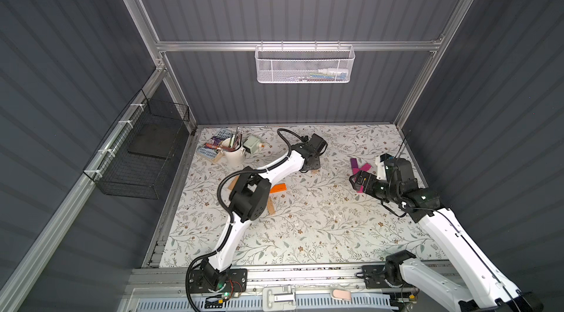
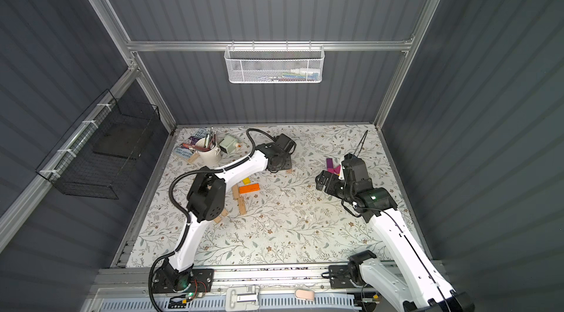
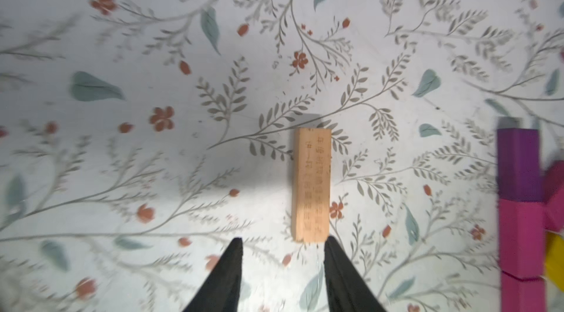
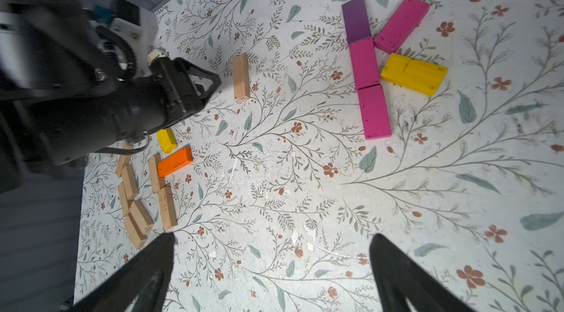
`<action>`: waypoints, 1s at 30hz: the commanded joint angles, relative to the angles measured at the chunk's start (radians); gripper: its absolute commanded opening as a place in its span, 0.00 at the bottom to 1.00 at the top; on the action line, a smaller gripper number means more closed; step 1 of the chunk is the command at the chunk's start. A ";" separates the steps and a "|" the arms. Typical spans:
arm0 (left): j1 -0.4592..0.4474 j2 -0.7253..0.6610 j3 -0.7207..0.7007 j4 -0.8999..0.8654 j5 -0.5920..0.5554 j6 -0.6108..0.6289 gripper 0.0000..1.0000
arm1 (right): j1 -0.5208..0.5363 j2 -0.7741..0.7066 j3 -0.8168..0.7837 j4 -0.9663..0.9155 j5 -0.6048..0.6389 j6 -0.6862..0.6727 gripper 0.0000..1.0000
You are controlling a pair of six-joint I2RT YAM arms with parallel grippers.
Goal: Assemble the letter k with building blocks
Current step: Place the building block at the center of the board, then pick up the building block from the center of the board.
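Since its jaws stand a little apart with nothing between them, the left gripper holds nothing. The tan plank sits on the floral tabletop just ahead of its fingertips, up on a narrow long edge, probably the way a pinch across its flat faces would leave it. That plank is well apart from the letter.

The K lies flat farther over: a purple plank and two pink planks butt end to end as the stem. A slanted pink plank serves as the upper arm. The yellow plank touches the middle pink one and slants down away from the stem as the lower arm.

The right gripper hangs wide and empty over bare table nearby. Spares lie together under the left arm: an orange plank, a small yellow plank and a tan pile. Nothing lies between the tan plank and the stem.
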 commanded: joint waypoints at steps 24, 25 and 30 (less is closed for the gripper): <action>0.223 -0.626 -0.763 -0.021 0.032 0.046 0.46 | 0.225 0.138 0.042 0.157 -0.028 -0.004 0.97; 0.225 -0.611 -0.768 -0.014 0.037 0.046 0.46 | 0.225 0.132 0.040 0.154 -0.026 -0.003 0.97; 0.234 -0.547 -0.798 0.031 0.045 0.049 0.46 | 0.227 0.102 0.024 0.137 -0.008 0.000 0.98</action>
